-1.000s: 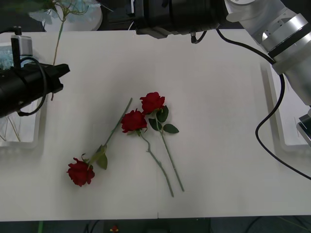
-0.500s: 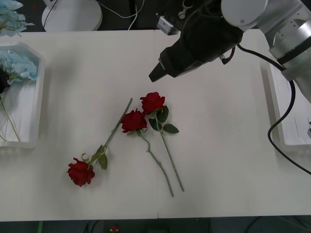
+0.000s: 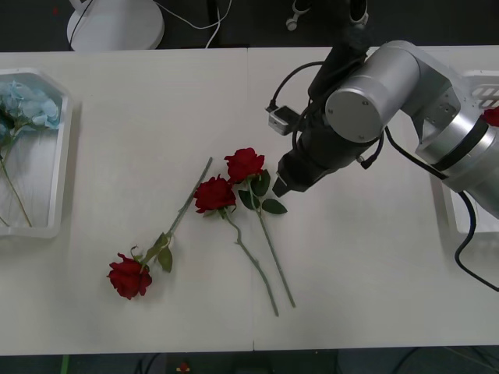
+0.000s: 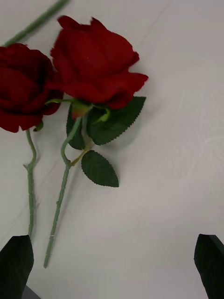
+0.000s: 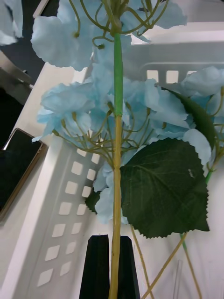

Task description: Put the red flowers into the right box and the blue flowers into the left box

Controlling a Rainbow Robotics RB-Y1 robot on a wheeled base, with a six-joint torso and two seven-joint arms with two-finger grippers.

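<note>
Three red flowers lie on the white table: two side by side in the middle (image 3: pixel 244 164) (image 3: pixel 214 194) and one nearer the front left (image 3: pixel 129 276). A fourth red bloom (image 3: pixel 491 117) sits in the right box (image 3: pixel 456 210). My right gripper (image 3: pixel 279 187) (image 4: pixel 112 266) hovers open just right of the middle pair, whose blooms (image 4: pixel 93 60) (image 4: pixel 21 86) show at the upper left of its wrist view. Blue flowers (image 3: pixel 27 105) lie in the left box (image 3: pixel 61 156). Over that box (image 5: pixel 60 205), my left gripper (image 5: pixel 112 266) is shut on the stem of a blue flower (image 5: pixel 116 107).
A round white stand base (image 3: pixel 117 23) and cables sit beyond the table's far edge. A dark phone-like slab (image 5: pixel 18 159) lies beside the left box. Bare table stretches between the roses and the right box.
My right arm swung from the far edge down to the right of the middle roses. My left arm drew back leftward off the table with the blue flower, now over the left box.
</note>
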